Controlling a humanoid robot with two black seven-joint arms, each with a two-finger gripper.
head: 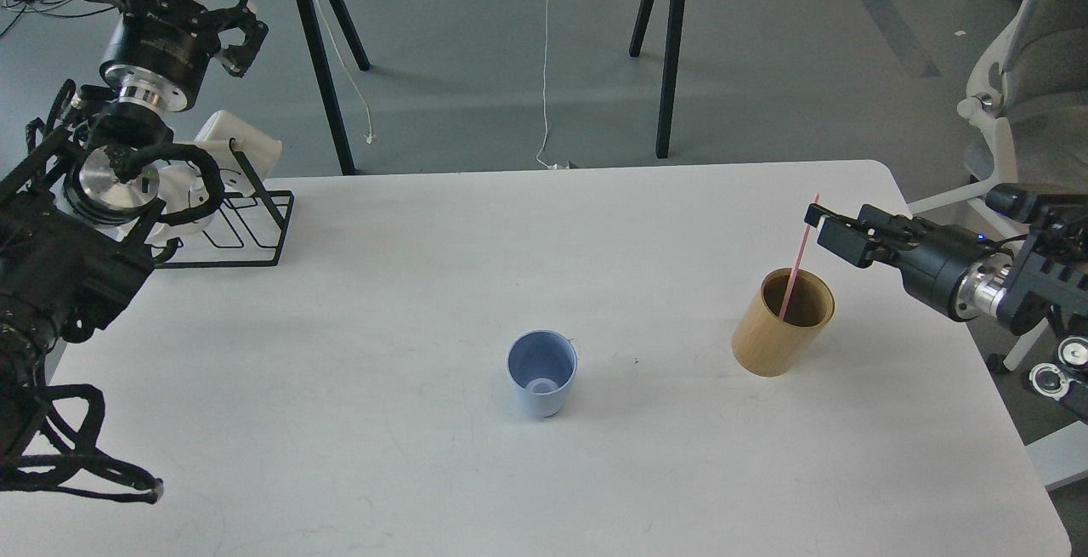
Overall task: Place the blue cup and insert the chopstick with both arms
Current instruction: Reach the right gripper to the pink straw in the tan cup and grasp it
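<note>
**Blue cup empty mid-table, chopstick in tan holder**

Nearest me, the blue cup stands upright w/ nothing in it, roughly mid-table toward the near edge. Right of it, well apart, a tan cylinder holds the pink chopstick, which leans against the rim w/ its top sticking up past it. My right gripper sits at the stick's top end, fingers about at the tip; can't tell if they're clamped on it or just beside. My left gripper is raised at far left, off the table, claws spread apart, holding nothing.

Far left corner: black wire rack w/ white mugs, partly hidden behind my left arm. Between cup and cylinder the surface is bare.

White table, faintly scuffed. Beyond it grey floor, a second table on black legs w/ a white cord hanging, office chair at far right.
</note>
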